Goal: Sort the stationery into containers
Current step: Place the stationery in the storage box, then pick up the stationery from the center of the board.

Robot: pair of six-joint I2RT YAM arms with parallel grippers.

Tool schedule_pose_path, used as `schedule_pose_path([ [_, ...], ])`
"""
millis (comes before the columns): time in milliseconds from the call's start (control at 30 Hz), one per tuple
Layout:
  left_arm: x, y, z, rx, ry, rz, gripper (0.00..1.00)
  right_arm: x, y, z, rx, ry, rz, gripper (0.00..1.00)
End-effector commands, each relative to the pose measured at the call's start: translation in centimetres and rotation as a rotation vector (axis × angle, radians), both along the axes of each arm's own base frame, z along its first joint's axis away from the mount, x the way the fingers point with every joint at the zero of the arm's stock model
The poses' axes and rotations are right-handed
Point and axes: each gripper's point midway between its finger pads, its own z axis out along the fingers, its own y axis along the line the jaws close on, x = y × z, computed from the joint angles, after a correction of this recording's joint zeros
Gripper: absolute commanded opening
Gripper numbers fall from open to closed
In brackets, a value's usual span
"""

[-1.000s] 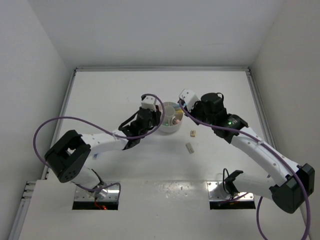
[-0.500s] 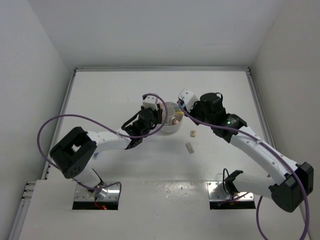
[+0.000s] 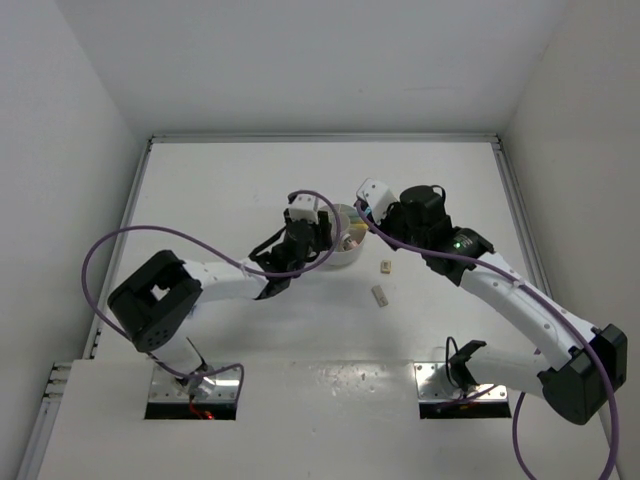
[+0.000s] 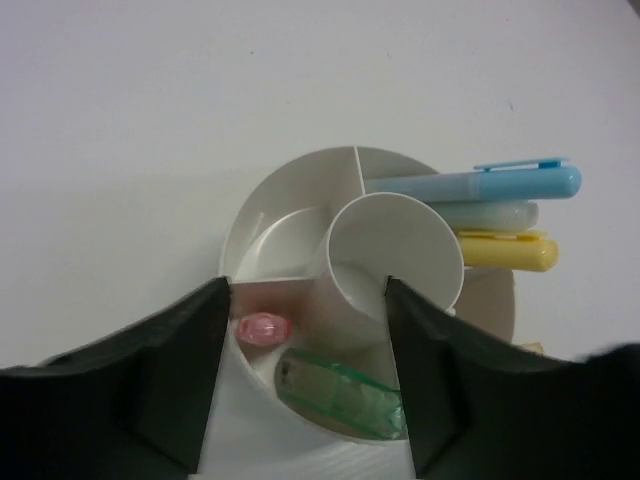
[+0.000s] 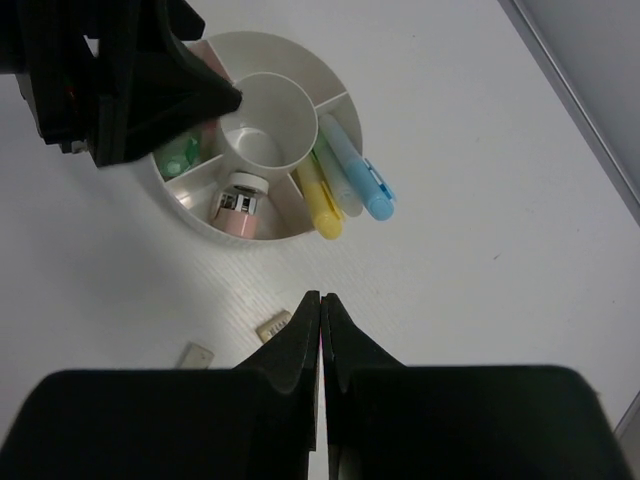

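Where pale walls [image 3: 60, 150] close in, white table [image 3: 200, 190], organiser [image 3: 346, 260], two tan blocks [image 3: 385, 266].

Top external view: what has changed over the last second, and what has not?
The left arm swung rightward, its elbow shifting inward, and the left gripper, jaws open, moved further over the white organiser, hiding more of its left side. No grasp or release shows. The right gripper, shut and empty, the organiser and the two tan blocks stayed put.
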Motion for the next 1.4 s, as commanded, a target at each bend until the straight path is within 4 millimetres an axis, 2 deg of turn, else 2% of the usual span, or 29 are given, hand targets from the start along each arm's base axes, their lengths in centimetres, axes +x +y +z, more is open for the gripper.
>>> schedule_pose_path([
  [0,0.1,0.3,5.2,-0.092,-0.091,0.045,0.52,0.2,0.3,0.2,0.012,-0.012,0.017,0.0],
  [33,0.0,0.7,5.4,-0.086,-0.089,0.057,0.19,0.1,0.3,0.0,0.007,-0.004,0.017,0.0],
  [67,0.2,1.1,6.5,-0.112,-0.087,0.092,0.0,0.1,0.3,0.0,0.007,-0.004,0.017,0.0],
  [133,0.2,4.3,8.4,-0.145,-0.087,0.266,0.0,0.1,0.3,0.0,0.007,-0.004,0.017,0.0],
  [167,-0.7,6.5,6.2,-0.138,0.015,0.386,0.0,0.1,0.3,0.0,0.007,-0.004,0.017,0.0],
  [200,-0.8,9.0,7.6,-0.167,0.004,0.551,0.0,0.1,0.3,0.0,0.007,-0.004,0.017,0.0],
  [233,-0.7,11.7,7.0,-0.19,0.053,0.669,0.29,0.0,0.2,0.4,0.013,-0.013,0.017,0.0],
  [267,-2.8,15.1,4.5,-0.178,0.161,0.813,0.51,0.0,0.2,0.4,0.013,-0.013,0.017,0.0],
  [300,-2.9,16.1,5.6,-0.22,0.201,0.865,0.68,0.0,0.2,0.4,0.013,-0.013,0.017,0.0],
  [333,-3.0,18.8,4.6,-0.197,0.252,0.959,0.91,0.0,0.2,0.4,0.013,-0.013,0.017,0.0],
  [400,-4.5,22.9,1.9,-0.125,0.402,1.083,0.99,0.0,0.2,0.4,0.013,-0.013,0.017,0.0],
  [433,-5.1,22.9,1.2,-0.098,0.44,1.071,0.99,-0.1,0.4,0.4,0.017,-0.01,0.025,0.0],
  [467,-5.2,24.9,0.4,-0.111,0.471,1.132,0.99,-0.1,0.4,0.4,0.017,-0.01,0.025,0.0],
  [533,-7.0,26.2,-2.4,-0.12,0.6,1.173,0.99,-0.2,0.3,0.7,0.022,-0.018,0.025,0.0],
  [567,-7.0,27.6,-2.8,-0.188,0.611,1.23,0.99,-0.2,0.3,0.7,0.022,-0.018,0.025,0.0],
  [600,-7.3,28.1,-3.4,-0.232,0.622,1.26,0.99,-0.2,0.3,1.0,0.028,-0.027,0.025,0.0],
  [633,-8.8,28.4,-5.2,-0.267,0.683,1.282,0.99,-0.2,0.3,1.0,0.028,-0.027,0.025,0.0],
  [667,-9.1,29.6,-5.4,-0.354,0.685,1.327,0.99,-0.2,0.3,1.0,0.028,-0.027,0.025,0.0],
  [700,-8.2,29.6,-5.8,-0.442,0.669,1.308,0.99,-0.3,0.2,1.4,0.034,-0.036,0.025,0.0],
  [733,-9.5,29.9,-7.4,-0.524,0.737,1.321,0.94,-0.3,0.2,1.4,0.034,-0.036,0.025,0.0],
  [800,-9.3,29.9,-8.4,-0.629,0.766,1.313,0.87,-0.4,0.3,1.4,0.038,-0.034,0.033,0.0],
  [833,-9.6,29.1,-8.8,-0.683,0.829,1.288,0.84,-0.5,0.5,1.4,0.042,-0.031,0.04,0.0],
  [900,-9.9,29.4,-9.2,-0.741,0.862,1.309,0.64,-0.5,0.5,1.4,0.042,-0.031,0.041,0.0],
  [967,-10.6,29.2,-9.6,-0.794,0.859,1.336,0.3,-0.6,0.4,1.7,0.047,-0.039,0.041,0.0],
  [1000,-10.6,29.2,-9.5,-0.828,0.841,1.348,0.2,-0.6,0.4,1.7,0.047,-0.039,0.041,0.0],
  [1033,-10.0,29.6,-8.8,-0.862,0.777,1.349,0.2,-0.6,0.4,1.7,0.047,-0.039,0.041,0.0],
  [1133,-9.7,29.9,-8.3,-0.867,0.771,1.339,0.36,-0.8,0.5,1.6,0.051,-0.036,0.05,0.0],
  [1200,-9.5,29.8,-9.0,-0.852,0.832,1.327,0.5,-0.8,0.5,1.6,0.051,-0.036,0.05,0.0],
  [1367,-9.0,30.6,-9.4,-0.75,0.848,1.328,0.61,-0.8,0.5,1.6,0.051,-0.036,0.05,0.0],
])
